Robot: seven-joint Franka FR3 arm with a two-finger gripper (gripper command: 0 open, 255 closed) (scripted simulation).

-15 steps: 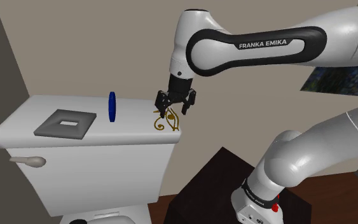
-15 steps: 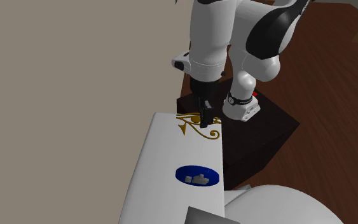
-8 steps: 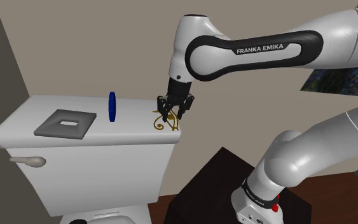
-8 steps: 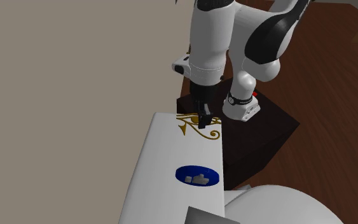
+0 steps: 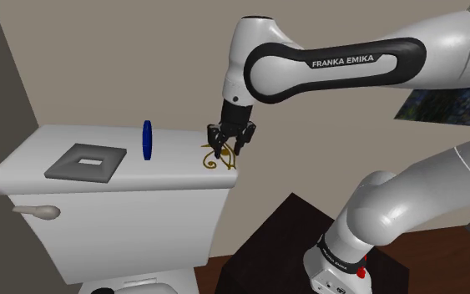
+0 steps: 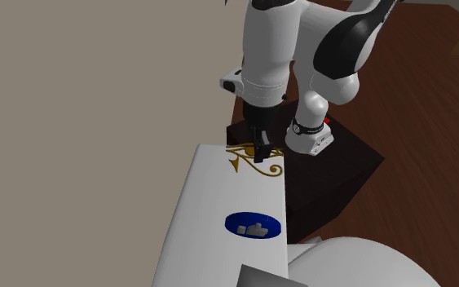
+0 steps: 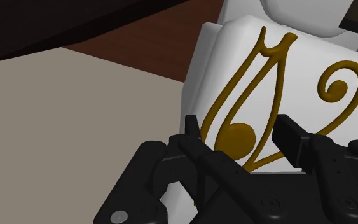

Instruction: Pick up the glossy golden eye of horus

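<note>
Over the last second your claw (image 5: 229,150) has come down onto the eye (image 7: 234,137) and its fingers have drawn in. In the wrist view they stand apart, one on each side of the eye's pupil section. They are close against the gold outline but not visibly clamped, so record the claw as released. The eye lies flat on the tank lid (image 5: 170,171), at the end nearest the arm. Judgement: grasp imminent; finish closing before you lift.

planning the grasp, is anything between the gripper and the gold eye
Nothing visible does. The open gripper straddles the eye on the white lid; the blue disc stands well apart, farther along the lid.
</note>
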